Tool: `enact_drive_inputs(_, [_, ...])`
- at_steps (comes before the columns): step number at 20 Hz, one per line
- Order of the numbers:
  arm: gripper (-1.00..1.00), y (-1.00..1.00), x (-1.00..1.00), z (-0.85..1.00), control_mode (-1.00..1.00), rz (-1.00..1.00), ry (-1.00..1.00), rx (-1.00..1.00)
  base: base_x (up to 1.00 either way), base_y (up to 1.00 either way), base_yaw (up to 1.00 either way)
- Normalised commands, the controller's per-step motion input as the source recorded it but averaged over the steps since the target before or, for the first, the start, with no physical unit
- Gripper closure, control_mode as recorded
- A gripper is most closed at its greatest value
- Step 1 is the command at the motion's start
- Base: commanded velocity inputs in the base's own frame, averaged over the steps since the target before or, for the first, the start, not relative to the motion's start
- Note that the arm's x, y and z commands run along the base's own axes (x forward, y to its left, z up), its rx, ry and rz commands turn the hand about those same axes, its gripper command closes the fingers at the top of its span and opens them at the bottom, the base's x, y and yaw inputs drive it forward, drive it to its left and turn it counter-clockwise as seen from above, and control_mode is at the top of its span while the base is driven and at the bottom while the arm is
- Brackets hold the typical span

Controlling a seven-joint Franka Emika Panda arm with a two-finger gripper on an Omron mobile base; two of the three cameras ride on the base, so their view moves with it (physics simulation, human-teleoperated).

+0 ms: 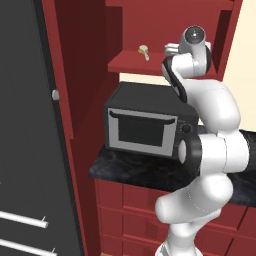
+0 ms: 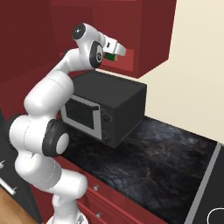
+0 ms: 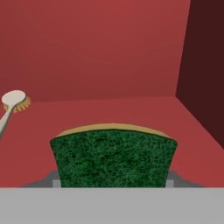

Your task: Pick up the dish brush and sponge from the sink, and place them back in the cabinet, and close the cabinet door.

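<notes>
In pincer (image 3: 113,186): coarse green sponge (image 3: 113,157)

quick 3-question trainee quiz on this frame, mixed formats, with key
1. True or false: the dish brush already lies on the red shelf of the cabinet.
2. What is the end effector clamped on? A) sponge B) brush C) nothing
3. Fill in: the black appliance on the counter, directly below the cabinet shelf, is a ____.

Key:
1. True; the hand view also shows it at the left of the shelf.
2. A; the green sponge sits between the fingers, above the shelf floor.
3. Microwave.
</notes>
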Motion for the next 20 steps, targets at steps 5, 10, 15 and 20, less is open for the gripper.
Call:
enact_drive_inputs(5, [1.0,-0.03,0.15,0.0,-1.0,0.0,0.0,0.0,0.0,0.0,0.0])
enact_drive_inputs(10, [1.0,-0.01,0.11,-0.01,-1.0,0.0,0.0,0.0,0.0,0.0,0.0])
enact_drive_inputs(15, [1.0,0.0,0.09,-0.14,-1.0,0.0,0.0,0.0,0.0,0.0,0.0])
enact_drive_inputs(20, [1.0,0.0,0.04,-0.25,-1.0,0.0,0.0,0.0,0.0,0.0,0.0])
